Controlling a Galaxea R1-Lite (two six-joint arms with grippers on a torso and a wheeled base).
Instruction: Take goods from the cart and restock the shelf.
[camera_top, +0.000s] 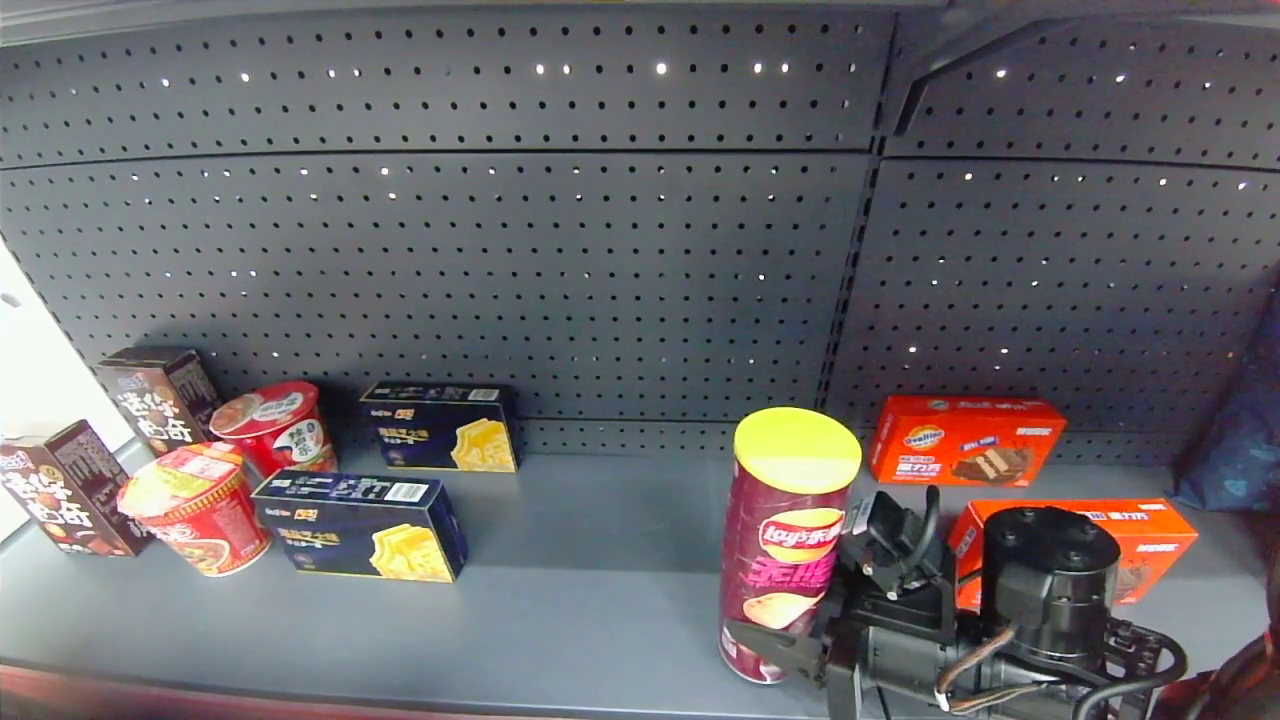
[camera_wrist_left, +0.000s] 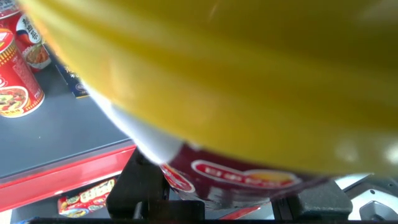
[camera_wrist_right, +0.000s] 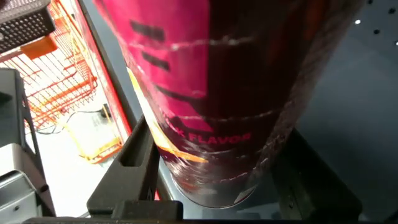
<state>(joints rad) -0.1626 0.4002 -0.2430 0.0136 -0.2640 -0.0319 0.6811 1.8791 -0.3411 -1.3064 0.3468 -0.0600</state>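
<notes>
The right gripper (camera_top: 815, 575) is clenched around the lower half of the chip can (camera_top: 785, 480), one finger on each side. The maroon can with a yellow lid is held upright over the shelf (camera_top: 600, 580), near its front edge and right of the middle. Just behind it, toward the right back corner, lie two orange boxes (camera_top: 965, 440) (camera_top: 1150, 540), one near the back edge and one further forward. Toward the left edge sit two blue boxes (camera_top: 440, 425) (camera_top: 365, 525), two red cup noodles (camera_top: 275, 425) (camera_top: 195, 520) and two brown boxes (camera_top: 160, 395) (camera_top: 60, 485). The left gripper (camera_wrist_left: 224, 199) grasps a second can (camera_wrist_left: 242, 177), off the shelf's red front edge. An orange wire cart (camera_wrist_right: 62, 81) stands on the floor below.
</notes>
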